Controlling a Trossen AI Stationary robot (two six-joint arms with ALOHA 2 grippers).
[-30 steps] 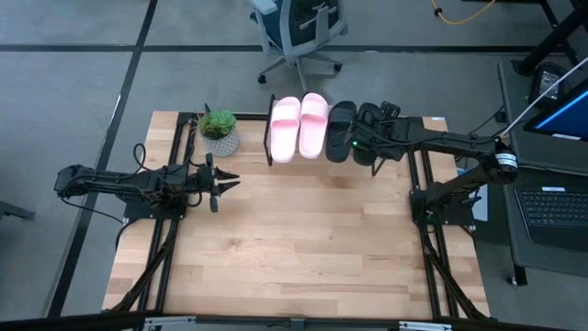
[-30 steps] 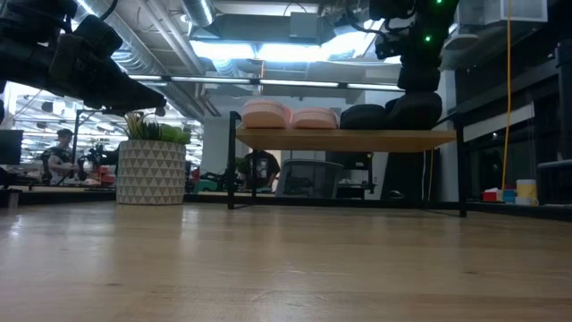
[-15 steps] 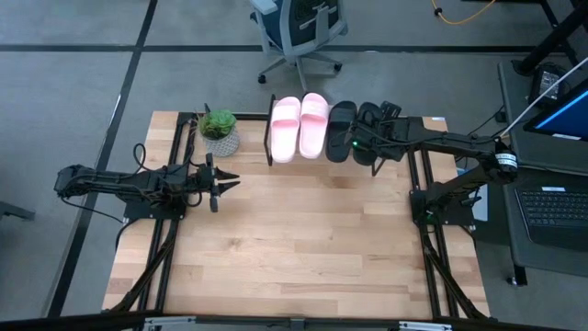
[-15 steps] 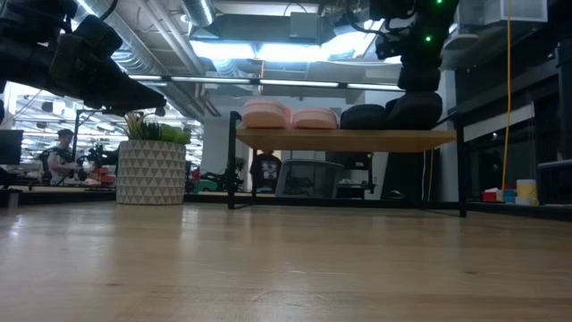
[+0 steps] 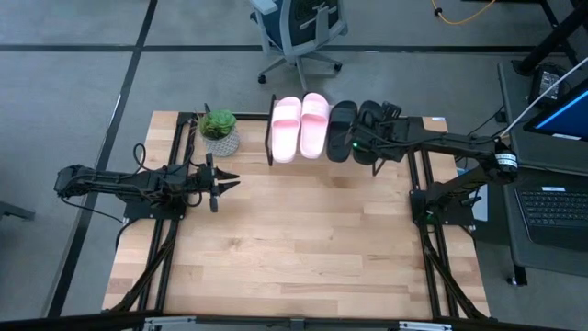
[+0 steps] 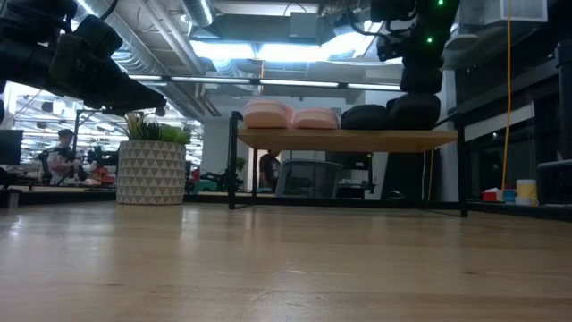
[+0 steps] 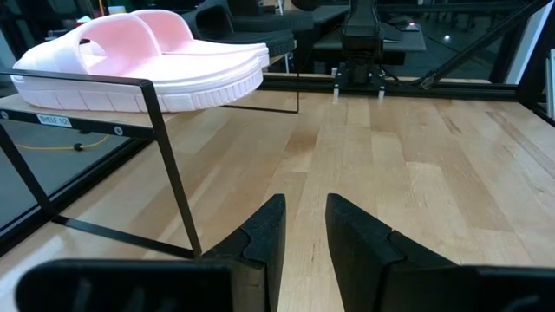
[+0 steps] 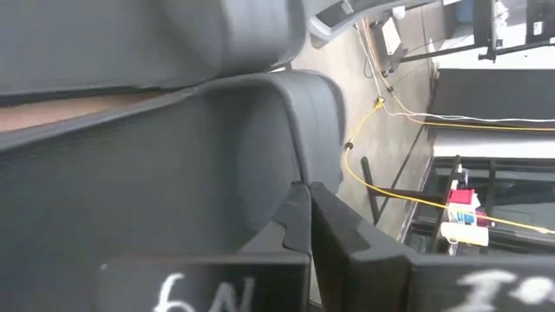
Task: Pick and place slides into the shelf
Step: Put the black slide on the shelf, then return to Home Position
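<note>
Two light pink slides [image 5: 299, 127] and two black slides [image 5: 340, 131] lie side by side on the shelf [image 6: 349, 139] at the table's far edge. My right gripper [image 5: 367, 140] is at the rightmost black slide [image 6: 414, 110] and comes at it from the right. In the right wrist view its fingers [image 8: 309, 186] are closed against that slide's dark strap. My left gripper [image 5: 231, 182] hovers open over the table's left side, pointing right. In the left wrist view [image 7: 303, 208] it faces the shelf frame and a pink slide [image 7: 147, 56]. My right gripper has its fingertips at the edge of the rightmost black slide's strap [image 8: 316, 130], pinched nearly together there. It comes from the table's right side and slightly above. The slide lies flat with its sole on the shelf's plank [image 6: 429, 139]. How far in the strap reaches is hidden.
A potted plant in a patterned white pot [image 5: 220, 133] stands at the far left beside the shelf. Bare wooden table [image 5: 303, 239] stretches from the shelf to the near edge. An office chair [image 5: 299, 28] stands on the floor behind the table, and people show in the room beyond.
</note>
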